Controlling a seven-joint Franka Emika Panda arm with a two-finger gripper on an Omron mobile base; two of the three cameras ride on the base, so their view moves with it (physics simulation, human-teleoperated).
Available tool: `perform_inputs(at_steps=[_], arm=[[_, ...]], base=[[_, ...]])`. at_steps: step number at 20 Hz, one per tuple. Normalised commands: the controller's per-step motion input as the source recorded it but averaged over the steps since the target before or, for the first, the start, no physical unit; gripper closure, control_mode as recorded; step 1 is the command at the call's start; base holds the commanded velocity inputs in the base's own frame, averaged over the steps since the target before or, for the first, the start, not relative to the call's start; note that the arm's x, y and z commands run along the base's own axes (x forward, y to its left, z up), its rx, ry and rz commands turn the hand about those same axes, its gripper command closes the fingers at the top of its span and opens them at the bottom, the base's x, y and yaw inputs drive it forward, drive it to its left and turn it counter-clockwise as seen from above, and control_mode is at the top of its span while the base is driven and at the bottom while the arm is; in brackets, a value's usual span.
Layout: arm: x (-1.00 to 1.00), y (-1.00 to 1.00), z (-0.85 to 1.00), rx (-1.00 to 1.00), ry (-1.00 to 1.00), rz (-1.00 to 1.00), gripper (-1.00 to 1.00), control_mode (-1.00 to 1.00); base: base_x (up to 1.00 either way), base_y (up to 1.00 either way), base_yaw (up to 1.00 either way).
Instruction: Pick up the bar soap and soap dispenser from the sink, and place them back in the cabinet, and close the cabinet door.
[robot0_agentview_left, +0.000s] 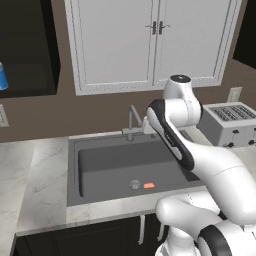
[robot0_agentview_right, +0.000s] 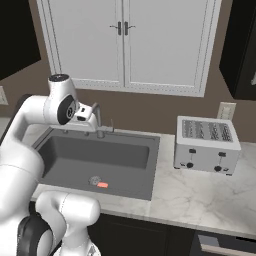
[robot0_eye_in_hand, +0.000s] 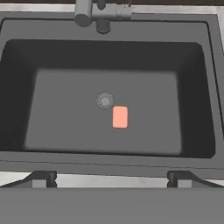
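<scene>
The bar soap (robot0_eye_in_hand: 120, 117) is a small flat orange-red bar lying on the floor of the dark grey sink (robot0_eye_in_hand: 192, 100), just beside the round drain (robot0_eye_in_hand: 104, 100). It also shows as the bar soap (robot0_agentview_left: 148, 185) and the bar soap (robot0_agentview_right: 103, 185). My gripper (robot0_eye_in_hand: 111, 179) hangs high over the front of the basin, looking straight down, open wide with nothing between its fingertips (robot0_eye_in_hand: 43, 179). A blue soap dispenser (robot0_agentview_left: 2, 76), cut off by the picture's left edge, stands on a shelf inside the dark cabinet (robot0_agentview_left: 30, 55), whose inside is open to view. Its door I cannot make out.
A slim grey faucet (robot0_agentview_left: 132, 120) rises at the back rim of the sink, close to my arm's upper links. A silver toaster (robot0_agentview_right: 206, 145) stands on the marble counter (robot0_agentview_right: 200, 195) to the right. White panelled doors (robot0_agentview_left: 150, 40) fill the wall behind.
</scene>
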Motion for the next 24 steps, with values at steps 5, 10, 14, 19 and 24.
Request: perform_inputs(at_steps=[5,10,14,19,24], arm=[[0.00,-0.01,-0.10,0.01,0.00,0.00,-1.00,-1.00],[0.04,-0.01,-0.13,0.00,0.00,0.00,-1.00,-1.00],[0.13,0.00,-0.16,0.00,0.00,0.00,-1.00,-1.00],[0.14,0.00,-0.19,0.00,0.00,0.00,-1.00,-1.00],[0.13,0.00,-0.17,0.00,0.00,0.00,-1.00,-1.00]], base=[[0.00,0.00,0.00],[0.00,0.00,0.00],[0.00,0.00,0.00],[0.00,0.00,0.00],[0.00,0.00,0.00]])
